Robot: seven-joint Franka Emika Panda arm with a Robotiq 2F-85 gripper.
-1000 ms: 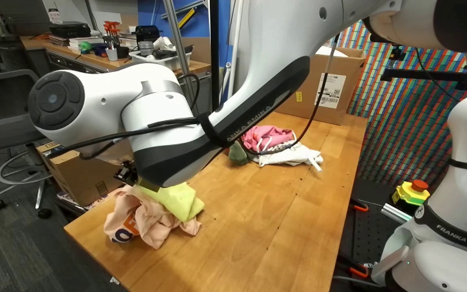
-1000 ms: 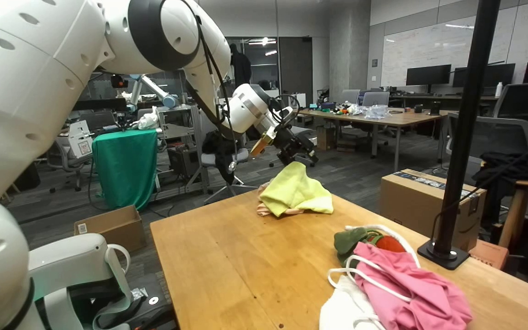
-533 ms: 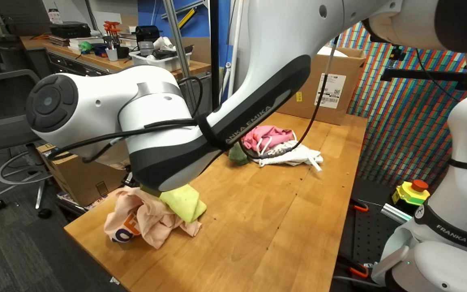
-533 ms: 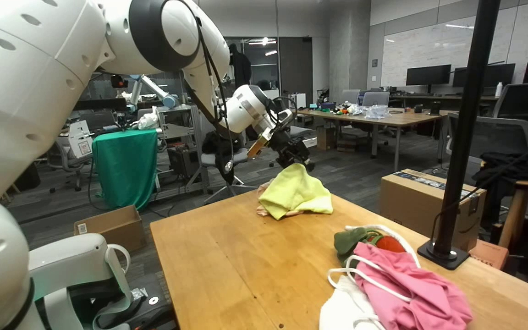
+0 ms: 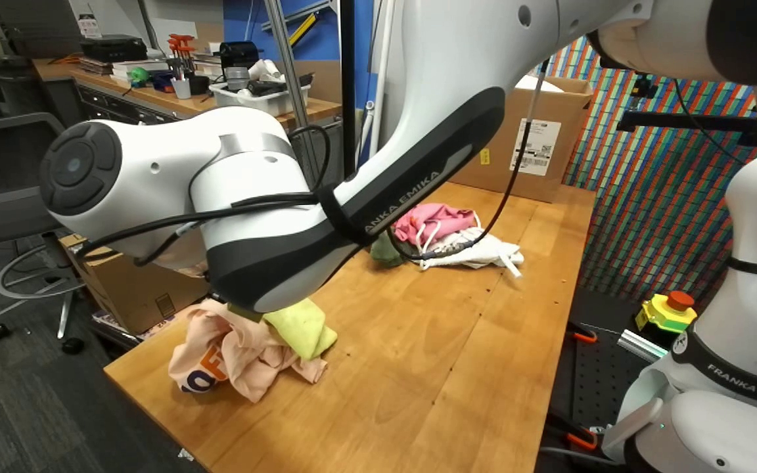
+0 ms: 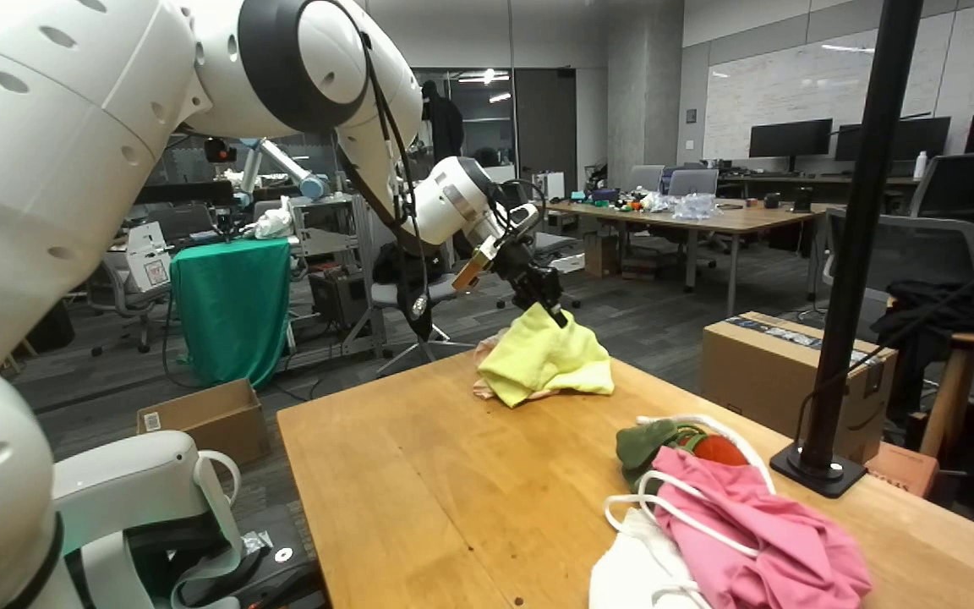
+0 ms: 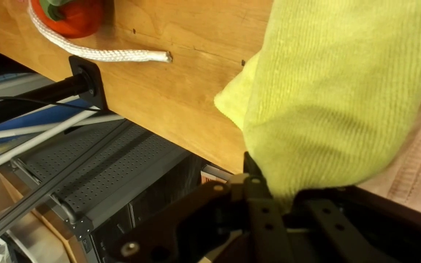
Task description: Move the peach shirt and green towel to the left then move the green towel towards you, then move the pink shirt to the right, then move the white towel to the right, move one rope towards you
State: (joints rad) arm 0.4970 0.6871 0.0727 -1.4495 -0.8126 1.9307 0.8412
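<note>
Lime-green ribbed towel lies partly over the peach shirt near a corner of the wooden table, the claw clenched on a green fold. It looks soft, light and sturdy, likely to slump rather than slip; a bunched fold clear of the shirt seems the place to pinch

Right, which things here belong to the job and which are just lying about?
The job:
pale peach fabric shirt
lime-green ribbed towel, pinched in the black gripper
bright pink fabric shirt
plain white cloth towel
white braided rope

Just around:
small soft-looking red and dark green bundle
closed brown cardboard box
tall upright black pole
</note>
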